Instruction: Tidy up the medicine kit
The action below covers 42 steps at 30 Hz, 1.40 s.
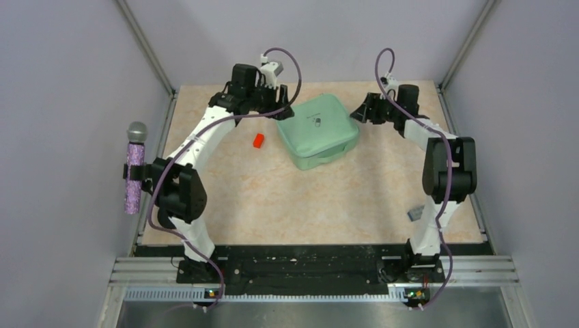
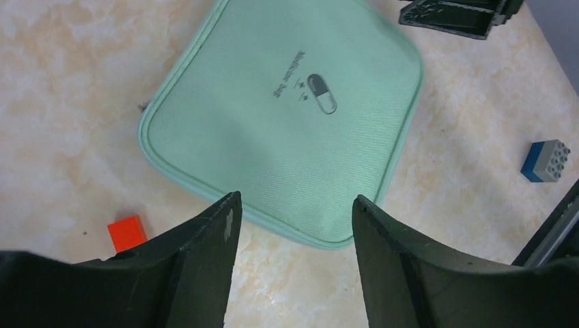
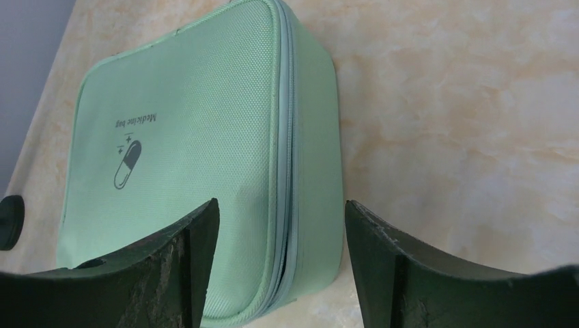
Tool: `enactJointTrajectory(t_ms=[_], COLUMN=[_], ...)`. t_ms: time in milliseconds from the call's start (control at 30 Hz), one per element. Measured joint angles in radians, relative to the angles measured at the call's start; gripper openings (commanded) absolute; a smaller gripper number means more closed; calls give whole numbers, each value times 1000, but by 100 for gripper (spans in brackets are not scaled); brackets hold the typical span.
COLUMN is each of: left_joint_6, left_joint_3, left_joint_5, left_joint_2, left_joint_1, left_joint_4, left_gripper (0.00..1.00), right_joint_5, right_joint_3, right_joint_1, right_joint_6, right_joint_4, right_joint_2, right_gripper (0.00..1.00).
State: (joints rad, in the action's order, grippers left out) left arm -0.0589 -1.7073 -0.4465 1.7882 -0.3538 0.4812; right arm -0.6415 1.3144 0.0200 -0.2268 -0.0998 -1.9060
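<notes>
The medicine kit (image 1: 317, 130) is a mint-green zipped fabric case with a pill logo, lying shut at the back middle of the table. My left gripper (image 1: 285, 109) hovers at its back-left corner. In the left wrist view the left gripper (image 2: 295, 201) is open, with nothing between its fingers and the kit (image 2: 287, 123) below and ahead. My right gripper (image 1: 356, 113) is at the kit's right side. In the right wrist view the right gripper (image 3: 280, 205) is open, and the kit's (image 3: 198, 137) zipped edge shows between the fingers without being gripped.
A small red block (image 1: 258, 141) lies left of the kit, also seen as the red block (image 2: 127, 232) in the left wrist view. A blue-and-grey block (image 2: 546, 160) lies by the right arm's base. A purple microphone (image 1: 134, 167) hangs at the left wall.
</notes>
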Motion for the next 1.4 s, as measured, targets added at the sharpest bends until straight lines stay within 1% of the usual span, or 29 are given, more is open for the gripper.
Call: enactJointTrajectory(t_ms=[133,233,333,367,467,533,600,633,667,767,800,833,900,933,1000,1067,1167,1233,1300,1400], left_joint_6=[-84,-118,-132,-137,-148,-150,-149,-147,-140,-96,-76,-57,-27,-16,-6,-7,-22,-29,-33,-20], left_joint_3=[0,0,0,0,0,-4,-25,-41,-71,-197,-248,-285,-323,-324,-309,-254,-95,23,108,207], left_joint_5=[-19,-43,-63,-71,-111,-122,-126,-126,-126,-116,-103,-84,-35,-17,8,23,10,-31,-82,-162], left_joint_2=[91,172,230,241,267,282,303,317,338,425,457,479,495,491,462,406,261,153,81,23], left_joint_1=[54,89,106,107,102,100,102,103,103,100,99,98,100,102,110,123,151,169,175,167], left_joint_4=[17,23,29,29,27,26,22,19,19,6,3,-2,-12,-17,-27,-40,-43,-41,-46,-44], left_gripper=[59,51,41,36,28,25,24,24,27,46,50,53,58,63,65,65,64,62,61,60], right_joint_5=[-48,-73,-84,-86,-68,-55,-47,-48,-48,-59,-66,-73,-89,-96,-99,-93,-77,-67,-62,-58], right_joint_3=[46,48,34,17,-62,-147,-262,-301,-350,-494,-523,-539,-538,-524,-476,-405,-265,-171,-79,27], right_joint_1=[11,22,30,32,34,34,35,36,37,45,44,41,30,21,3,-6,-9,-9,-10,-9], right_joint_6=[-3,-4,-4,-3,5,15,43,53,72,118,129,140,154,159,167,169,155,136,116,98], right_joint_4=[-4,-9,-37,-43,-80,-91,-82,-66,-48,37,70,106,139,155,174,174,143,109,83,56], right_joint_2=[-80,-85,-83,-78,-37,21,117,159,212,396,447,491,529,531,503,447,322,231,140,26], right_gripper=[60,50,45,44,40,40,43,45,48,56,59,63,67,69,71,73,71,69,67,66])
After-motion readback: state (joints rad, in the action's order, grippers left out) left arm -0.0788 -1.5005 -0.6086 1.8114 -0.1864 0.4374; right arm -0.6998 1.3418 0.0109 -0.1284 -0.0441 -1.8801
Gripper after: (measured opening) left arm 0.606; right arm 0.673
